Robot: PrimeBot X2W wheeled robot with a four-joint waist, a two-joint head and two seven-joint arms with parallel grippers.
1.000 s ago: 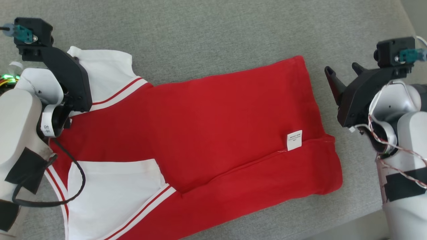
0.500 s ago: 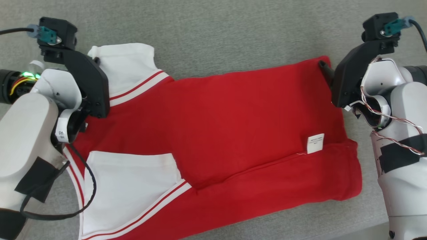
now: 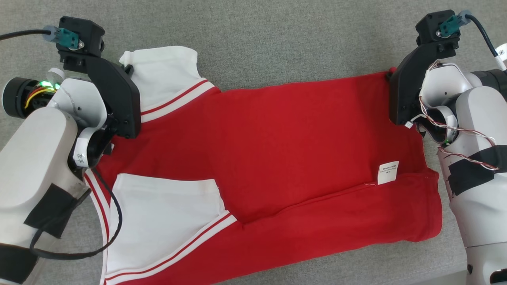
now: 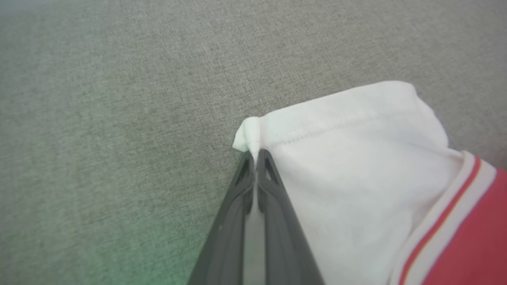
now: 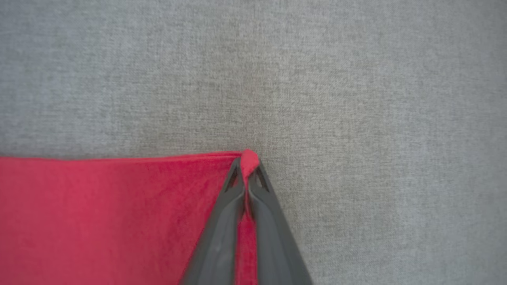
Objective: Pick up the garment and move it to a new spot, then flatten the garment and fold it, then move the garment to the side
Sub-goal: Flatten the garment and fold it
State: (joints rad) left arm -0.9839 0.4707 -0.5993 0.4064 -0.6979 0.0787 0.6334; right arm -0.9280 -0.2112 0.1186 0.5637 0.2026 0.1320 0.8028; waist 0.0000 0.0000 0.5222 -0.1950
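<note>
Head view: the camera looked steeply down onto the grey fabric surface (image 3: pixel 277 35), framing most of the garment (image 3: pixel 285 138). Left wrist view: a close camera looked along the left gripper (image 4: pixel 256 155) at the white sleeve corner (image 4: pixel 245 136) that lay at the head view's upper left. Right wrist view: likewise close, along the right gripper (image 5: pixel 247 163) at the red hem corner (image 5: pixel 248 154) at the head view's upper right.

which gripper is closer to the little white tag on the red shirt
Right. The right gripper pinches the red hem corner beyond the tag; the left gripper pinches the white sleeve at the far end of the garment.
</note>
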